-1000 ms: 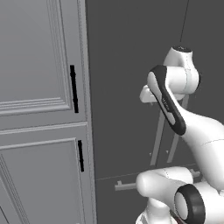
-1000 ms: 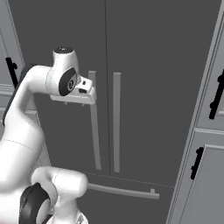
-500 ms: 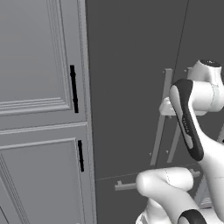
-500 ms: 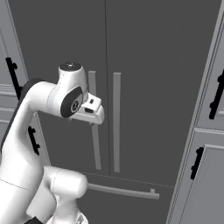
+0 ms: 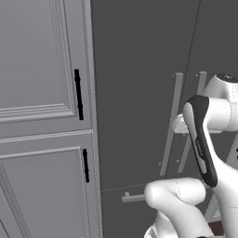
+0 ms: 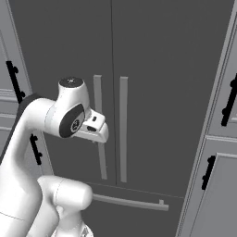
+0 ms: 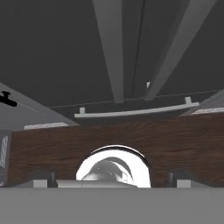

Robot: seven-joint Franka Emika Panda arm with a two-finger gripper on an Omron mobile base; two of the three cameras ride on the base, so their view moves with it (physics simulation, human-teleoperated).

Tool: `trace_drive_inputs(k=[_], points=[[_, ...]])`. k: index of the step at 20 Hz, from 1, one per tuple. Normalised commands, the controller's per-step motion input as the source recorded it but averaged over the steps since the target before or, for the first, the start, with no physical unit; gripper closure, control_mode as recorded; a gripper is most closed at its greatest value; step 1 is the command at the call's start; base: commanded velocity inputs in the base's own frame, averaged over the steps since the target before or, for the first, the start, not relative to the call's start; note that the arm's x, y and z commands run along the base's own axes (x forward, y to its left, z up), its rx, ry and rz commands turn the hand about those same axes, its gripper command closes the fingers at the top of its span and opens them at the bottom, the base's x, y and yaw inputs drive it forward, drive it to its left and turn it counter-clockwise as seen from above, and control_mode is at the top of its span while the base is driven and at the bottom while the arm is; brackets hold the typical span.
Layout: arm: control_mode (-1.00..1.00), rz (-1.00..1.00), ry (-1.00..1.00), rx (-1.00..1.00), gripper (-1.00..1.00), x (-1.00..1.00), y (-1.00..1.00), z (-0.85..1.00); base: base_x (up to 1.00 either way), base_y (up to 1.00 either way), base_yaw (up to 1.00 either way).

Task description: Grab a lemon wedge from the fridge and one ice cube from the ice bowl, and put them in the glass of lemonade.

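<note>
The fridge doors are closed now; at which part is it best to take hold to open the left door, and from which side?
Judging by shape: grip the left door's vertical bar handle of the fridge near its middle, coming straight from the front, open gripper jaws either side. The bar stands off the door, leaving finger room behind.

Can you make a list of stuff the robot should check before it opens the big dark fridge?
1. Fridge doors shut: ok, both closed, nothing of the inside shows.
2. Gripper open and empty: ok, the hand view shows its tips wide apart with nothing between them.
3. Hand near a handle: ok, the hand sits by the left bar handle in the right base view.
4. Right bar handle free: ok, nothing touches it.
5. Bottom drawer handle clear of the arm: ok.
6. Lemon wedge found: cannot tell, the doors hide the shelves.
</note>
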Motion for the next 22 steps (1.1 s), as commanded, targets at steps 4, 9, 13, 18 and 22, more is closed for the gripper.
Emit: trace_drive_inputs(k=[4,9,13,18,22], points=[[-1.0,0.18,0.0,0.0,-1.0,-0.91,0.08,-0.37,0.0,0.0,0.0],[-1.0,0.23,0.0,0.0,-1.0,-0.45,0.11,-0.25,0.0,0.0,0.0],[-1.0,0.0,0.0,0.06,-1.0,0.3,-0.17,0.08,0.0,0.0,0.0],[-1.0,0.02,0.0,0.07,-1.0,0.35,-0.13,0.06,0.0,0.0,0.0],[-1.0,0.0,0.0,0.0,-1.0,0.02,0.0,0.0,0.0,0.0,0.0]])
